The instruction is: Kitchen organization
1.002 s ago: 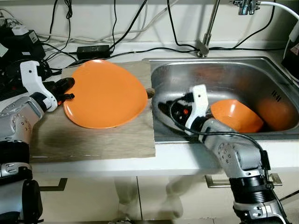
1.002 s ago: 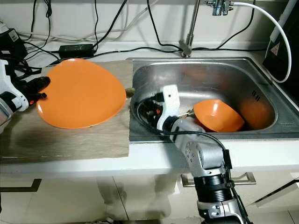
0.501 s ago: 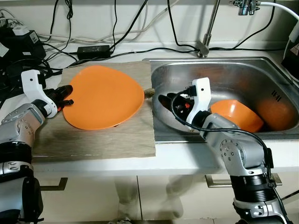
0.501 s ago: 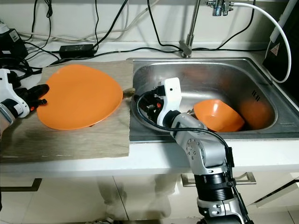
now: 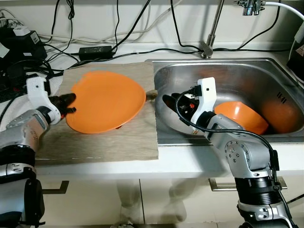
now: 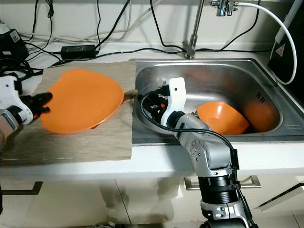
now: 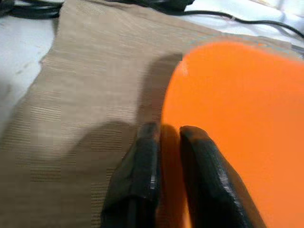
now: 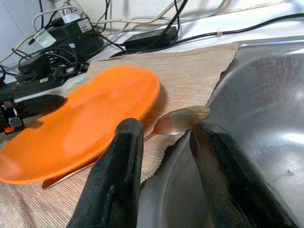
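left gripper (image 7: 164, 137) is pinching the rim of the orange plate (image 5: 107, 99), which is lying tilted on the beige mat (image 5: 118, 142) on the surface | right gripper (image 8: 166, 137) is hovering at the sink (image 5: 237, 71) edge, fingers parted, empty | spoon (image 8: 178, 119) is lying under the plate

Lots of black cables (image 5: 142, 19) snaking along the back wall, well beyond both grippers. A black power brick (image 5: 95, 51) sits on the white surface (image 5: 142, 161) beyond the left gripper, with a power strip (image 8: 61, 40) further out. Faucet (image 5: 211, 28) rises beyond the right gripper.
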